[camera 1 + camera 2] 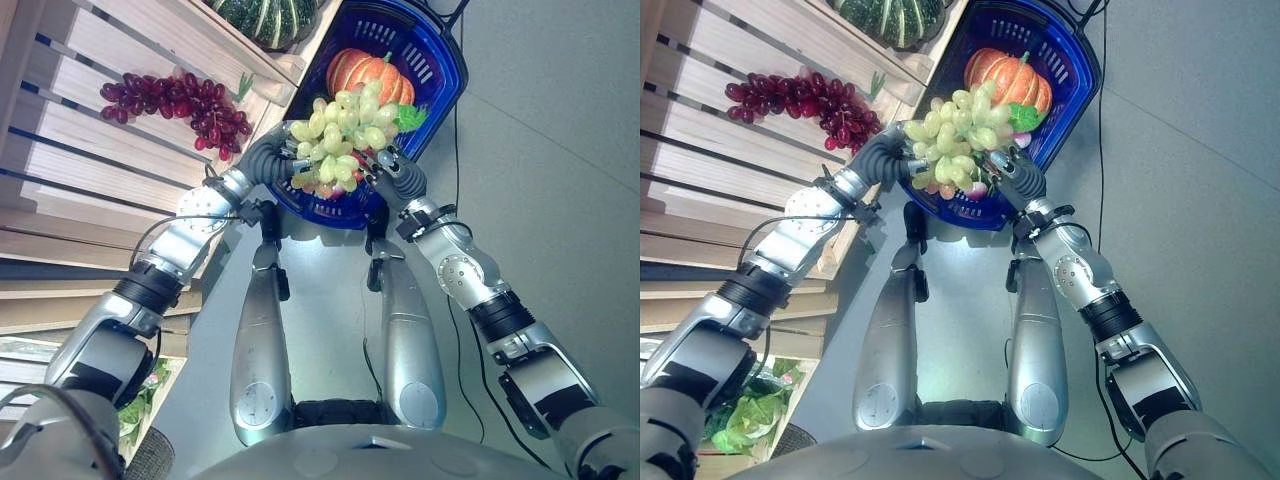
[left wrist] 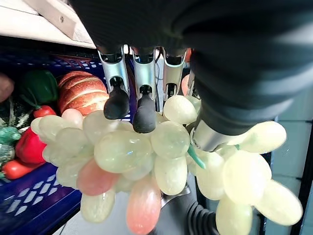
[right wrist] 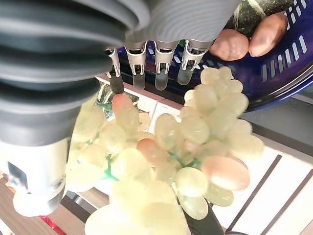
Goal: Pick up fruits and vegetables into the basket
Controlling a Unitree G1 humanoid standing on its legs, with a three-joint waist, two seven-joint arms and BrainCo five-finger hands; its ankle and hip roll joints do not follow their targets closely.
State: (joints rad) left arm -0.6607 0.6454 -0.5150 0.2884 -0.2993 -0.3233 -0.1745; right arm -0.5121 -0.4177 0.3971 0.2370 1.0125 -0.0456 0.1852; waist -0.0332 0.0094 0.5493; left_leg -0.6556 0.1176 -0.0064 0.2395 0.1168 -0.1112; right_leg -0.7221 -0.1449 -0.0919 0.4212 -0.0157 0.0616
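A bunch of green grapes (image 1: 340, 135), some blushed pink, hangs over the near end of the blue basket (image 1: 450, 70). My left hand (image 1: 268, 160) comes in from the shelf side and is shut on the bunch. Its dark fingertips (image 2: 117, 103) lie on top of the grapes (image 2: 127, 152) and its thumb (image 2: 210, 137) presses in from the other side. My right hand (image 1: 395, 170) meets the bunch from the opposite side. Its fingers (image 3: 161, 63) run straight along the grapes (image 3: 190, 147). An orange pumpkin (image 1: 368, 72) lies in the basket behind the bunch.
A wooden slatted shelf (image 1: 90, 150) on my left carries red grapes (image 1: 175, 100) and a green striped squash (image 1: 265, 15). Red peppers (image 2: 29, 147) and brown tubers (image 3: 249, 39) lie in the basket. Leafy greens (image 1: 745, 415) sit low at the left. Grey floor (image 1: 560, 150) spreads to the right.
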